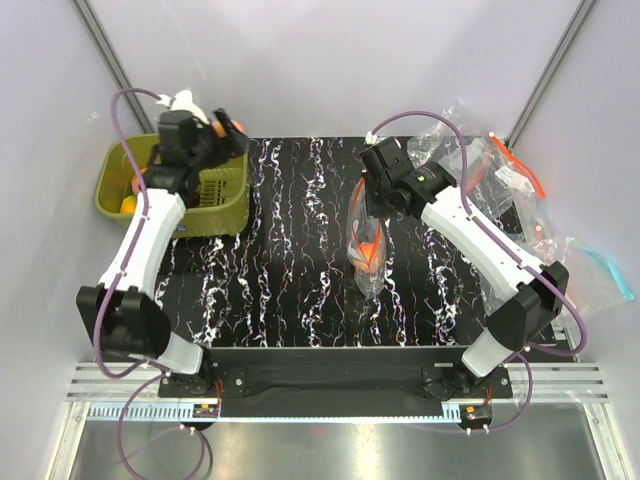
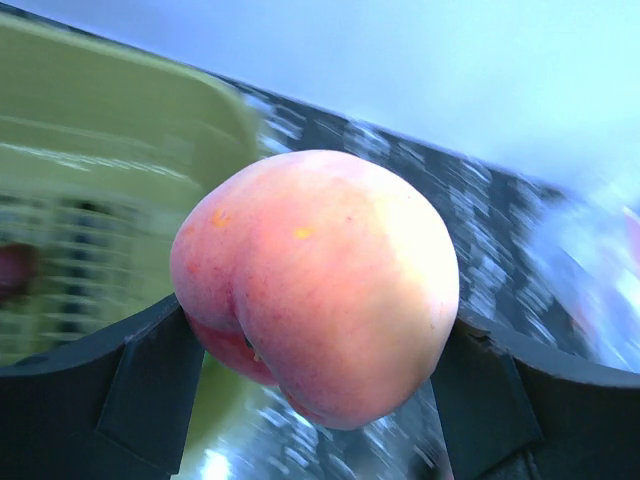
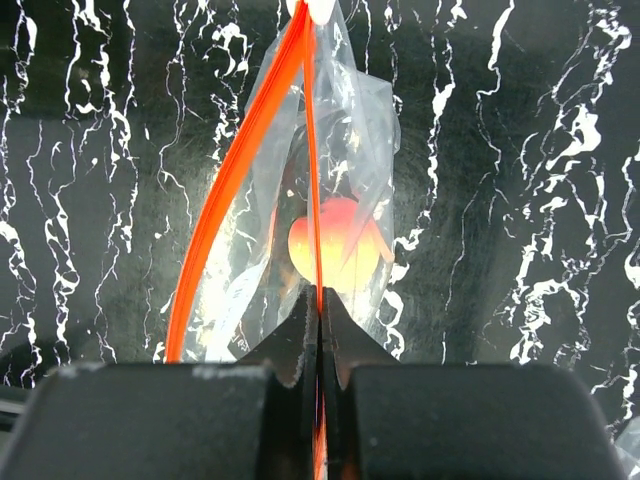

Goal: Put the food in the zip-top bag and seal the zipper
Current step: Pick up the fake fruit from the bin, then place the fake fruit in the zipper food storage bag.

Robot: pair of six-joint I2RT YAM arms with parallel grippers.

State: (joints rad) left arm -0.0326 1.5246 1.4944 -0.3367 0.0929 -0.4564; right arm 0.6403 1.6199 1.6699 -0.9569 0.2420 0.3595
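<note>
A round orange-pink peach [image 2: 320,280], one piece of the food, fills the left wrist view, with my left gripper [image 2: 320,375] shut on its sides. From above, that gripper [image 1: 222,132] hangs over the far right corner of the green basket [image 1: 225,205]. My right gripper [image 3: 320,300] is shut on the red-orange zipper [image 3: 312,150] of the zip-top bag [image 3: 360,130]. The bag hangs with its mouth bowed open. A second peach [image 3: 340,245] lies inside it. The white slider tab [image 3: 320,8] is at the far end. The top view shows the bag [image 1: 368,262] dangling over the mat's middle below the right gripper [image 1: 375,205].
The green basket still holds an orange item [image 1: 128,203] and a dark red one [image 2: 15,272]. A white object [image 1: 186,100] pokes out behind the left gripper. Crumpled clear bags [image 1: 500,165] lie at the far right, one with a light-blue strip [image 1: 605,268].
</note>
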